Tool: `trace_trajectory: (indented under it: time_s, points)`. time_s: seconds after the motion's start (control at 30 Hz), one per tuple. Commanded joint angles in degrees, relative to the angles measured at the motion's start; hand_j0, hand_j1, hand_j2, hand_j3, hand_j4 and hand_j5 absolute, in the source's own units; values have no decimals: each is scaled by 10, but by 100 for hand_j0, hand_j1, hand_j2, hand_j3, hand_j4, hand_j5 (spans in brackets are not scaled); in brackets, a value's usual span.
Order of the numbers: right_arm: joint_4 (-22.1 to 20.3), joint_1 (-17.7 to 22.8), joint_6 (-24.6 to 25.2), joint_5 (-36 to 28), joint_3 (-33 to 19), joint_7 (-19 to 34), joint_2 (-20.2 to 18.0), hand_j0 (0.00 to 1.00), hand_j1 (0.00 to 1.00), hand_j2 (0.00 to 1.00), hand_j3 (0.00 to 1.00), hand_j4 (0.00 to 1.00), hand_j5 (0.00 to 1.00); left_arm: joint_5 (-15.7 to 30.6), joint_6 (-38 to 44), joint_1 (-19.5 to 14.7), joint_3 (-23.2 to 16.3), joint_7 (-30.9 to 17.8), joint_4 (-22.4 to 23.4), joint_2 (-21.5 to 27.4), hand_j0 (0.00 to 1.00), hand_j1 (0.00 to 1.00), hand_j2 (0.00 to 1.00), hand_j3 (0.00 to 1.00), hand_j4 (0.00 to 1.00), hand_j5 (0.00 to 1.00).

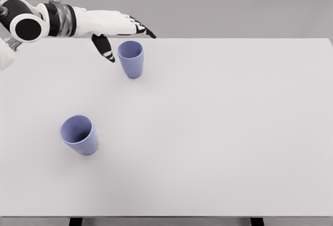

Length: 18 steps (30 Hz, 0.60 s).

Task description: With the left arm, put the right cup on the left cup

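Note:
Two blue-violet cups stand upright on the white table point(218, 132). One cup point(131, 58) is at the back, left of centre. The other cup point(79, 134) is nearer, at the front left. My left hand point(125, 38) reaches in from the upper left and hovers just behind and left of the back cup. Its fingers point(143, 29) are spread over the cup's far rim, and the thumb point(104, 47) hangs down to the cup's left. The hand is open and holds nothing. The right arm is out of view.
The table's far edge point(234, 38) runs right behind the back cup, with a grey wall beyond. Two dark table legs point(76, 221) show under the front edge.

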Motion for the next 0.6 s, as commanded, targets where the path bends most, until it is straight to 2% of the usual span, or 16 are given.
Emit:
trace_trajectory:
  time_s: [0.0, 0.13, 0.23, 0.27, 0.47, 0.57]
  points:
    - [0, 0, 0, 0, 0, 0, 0, 100, 100, 100, 100, 100, 100, 5, -12, 0, -1, 0, 37, -16, 100, 100, 100, 100, 100, 100]
    - [0, 0, 0, 0, 0, 0, 0, 100, 100, 100, 100, 100, 100, 43, -12, -1, -2, 0, 70, -20, 100, 100, 100, 100, 100, 100]
    - [0, 0, 0, 0, 0, 0, 0, 100, 100, 100, 100, 100, 100, 50, -11, -1, -2, 0, 77, -28, 100, 100, 100, 100, 100, 100]
    - [0, 0, -1, 0, 0, 0, 0, 100, 100, 100, 100, 100, 100, 56, -11, -1, -3, 0, 93, -31, 100, 100, 100, 100, 100, 100]
    - [0, 0, 0, 0, 0, 0, 0, 100, 100, 100, 100, 100, 100, 51, -7, -4, -24, 0, 148, -71, 100, 100, 100, 100, 100, 100]
    - [0, 0, 0, 0, 0, 0, 0, 100, 100, 100, 100, 100, 100, 50, -5, -4, -28, 0, 155, -76, 100, 100, 100, 100, 100, 100]
